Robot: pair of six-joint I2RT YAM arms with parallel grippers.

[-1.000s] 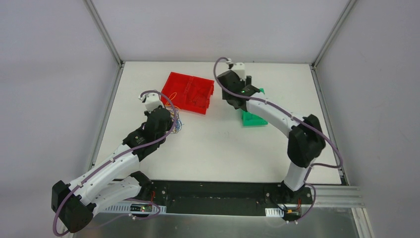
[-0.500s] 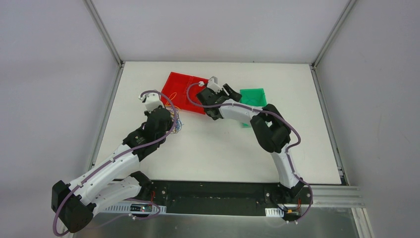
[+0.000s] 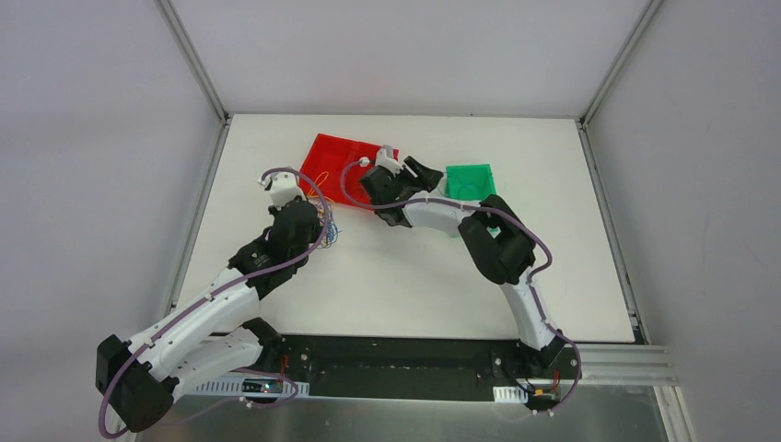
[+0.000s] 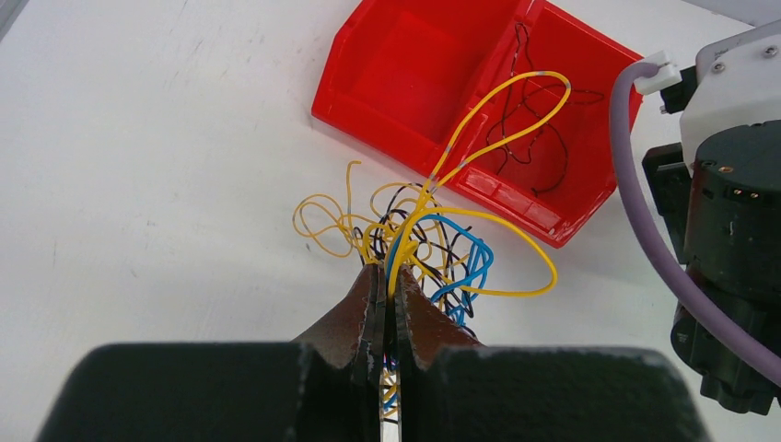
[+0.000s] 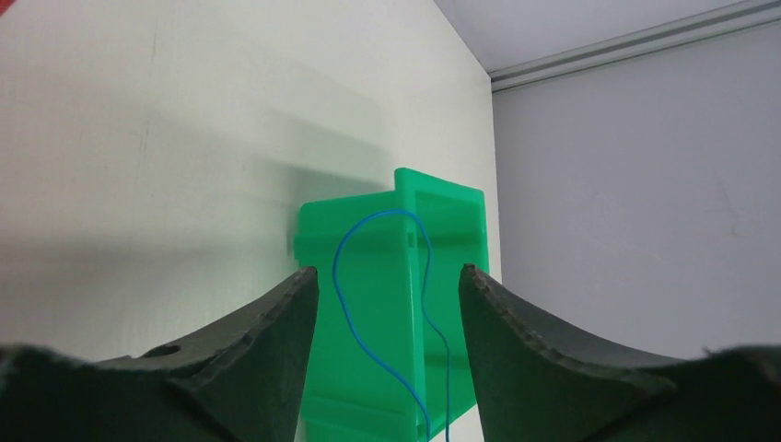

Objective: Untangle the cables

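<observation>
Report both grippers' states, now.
Left gripper: shut on the tangle of cables.
Right gripper: open, holding nothing.

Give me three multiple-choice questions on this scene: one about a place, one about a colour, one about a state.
1. Where does the lone blue wire lie? A green bin; B blue bin; C cardboard box.
2. The dark wire lies in a bin of which colour? A green; B red; C white.
3. The left end effector is: A open, empty; B shut on the tangle; C unseen.
Answers: A, it curls inside the green bin. B, the red bin holds it. B, it pinches the wires.
</observation>
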